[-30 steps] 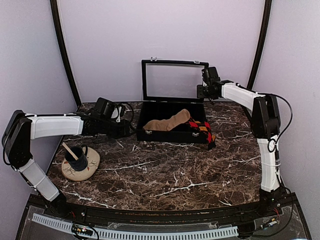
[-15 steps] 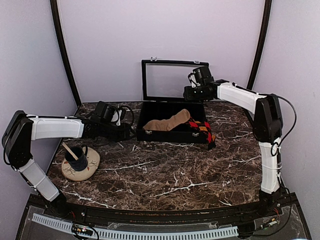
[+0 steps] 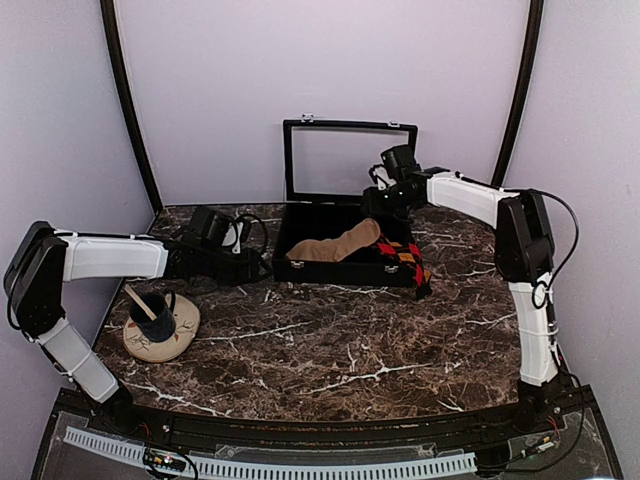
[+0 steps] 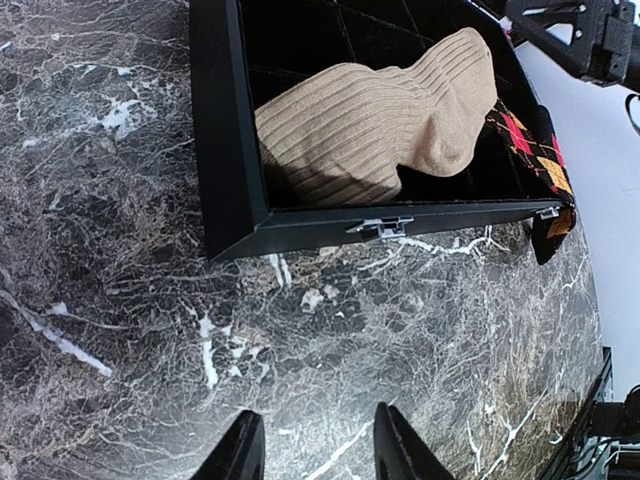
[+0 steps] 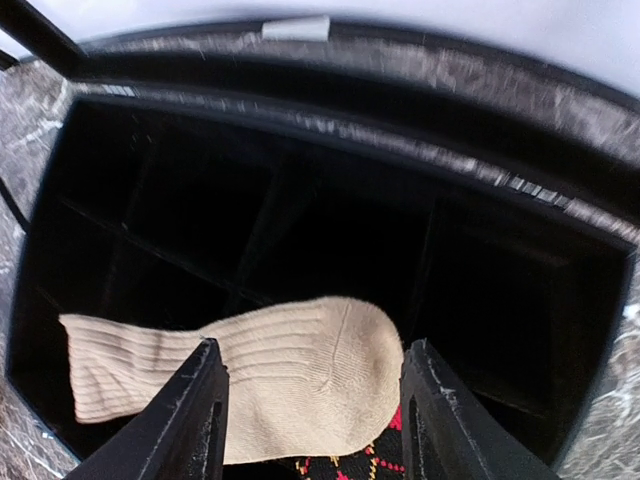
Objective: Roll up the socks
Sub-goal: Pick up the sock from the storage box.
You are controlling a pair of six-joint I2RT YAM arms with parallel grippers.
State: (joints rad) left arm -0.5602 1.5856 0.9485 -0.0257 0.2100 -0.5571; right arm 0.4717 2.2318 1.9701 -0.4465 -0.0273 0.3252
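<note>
no legible text anywhere

Left white arm stretched low; its black two-finger left hand parted, empty. Right white arm extended forward; black two-finger right hand pointed down, spread wide, empty.

Tan ribbed sock lies flat and unrolled inside the black case, rounded end toward 2 o'clock. Argyle sock, at its 4 o'clock, droops over the case's front corner.
</note>
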